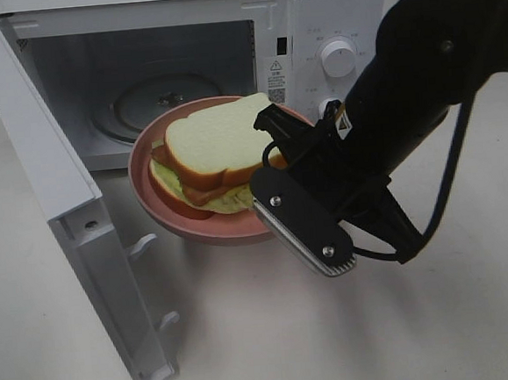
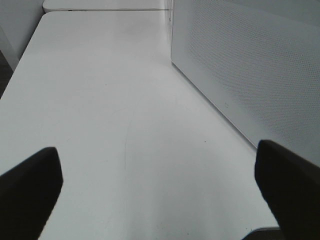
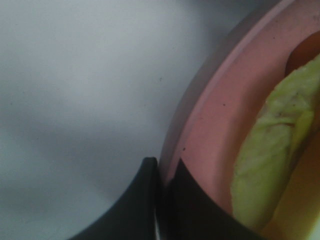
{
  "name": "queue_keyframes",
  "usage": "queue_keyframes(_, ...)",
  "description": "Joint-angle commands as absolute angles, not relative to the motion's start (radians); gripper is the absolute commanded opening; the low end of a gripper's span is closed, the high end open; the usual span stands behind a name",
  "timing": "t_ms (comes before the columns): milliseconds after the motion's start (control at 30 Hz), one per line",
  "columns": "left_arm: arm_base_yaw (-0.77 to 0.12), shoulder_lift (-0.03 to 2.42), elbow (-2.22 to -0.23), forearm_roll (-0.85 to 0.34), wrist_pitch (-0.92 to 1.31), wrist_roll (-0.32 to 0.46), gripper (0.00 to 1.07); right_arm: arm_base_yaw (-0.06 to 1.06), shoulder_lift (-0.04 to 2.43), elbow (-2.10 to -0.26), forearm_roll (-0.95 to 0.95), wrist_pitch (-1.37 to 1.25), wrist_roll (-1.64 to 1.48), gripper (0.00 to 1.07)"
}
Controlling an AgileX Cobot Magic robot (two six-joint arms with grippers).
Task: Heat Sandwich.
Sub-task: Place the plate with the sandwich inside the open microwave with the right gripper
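The sandwich point(image 1: 212, 154), white bread with tan crust and pale green filling, lies on a round pink plate point(image 1: 162, 210). The plate hangs in the air just in front of the open microwave point(image 1: 332, 12). My right gripper point(image 1: 279, 175) is shut on the plate's right rim. The right wrist view shows its two fingers clamped on the rim point(image 3: 172, 165), with the green filling point(image 3: 270, 160) beside them. My left gripper point(image 2: 160, 185) is open and empty over bare table beside the microwave's side wall point(image 2: 250, 65). It is out of the exterior high view.
The microwave door point(image 1: 56, 197) stands wide open on the left, reaching toward the table's front. The glass turntable point(image 1: 163, 96) lies inside the cavity. The control knobs point(image 1: 339, 58) are on the right panel. White table point(image 1: 336, 333) lies in front.
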State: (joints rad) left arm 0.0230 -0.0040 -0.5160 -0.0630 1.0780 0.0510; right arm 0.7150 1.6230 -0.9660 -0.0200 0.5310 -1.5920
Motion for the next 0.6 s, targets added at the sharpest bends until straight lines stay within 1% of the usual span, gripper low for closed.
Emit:
queue_keyframes(33,0.026,-0.023,-0.516,-0.061,1.068,0.047,1.00,0.710,1.652,-1.013,-0.014,0.508,-1.600,0.00)
queue_keyframes(600,0.026,-0.023,-0.516,-0.061,1.068,0.047,1.00,0.710,1.795,-1.187,0.011,0.525,-1.595,0.00)
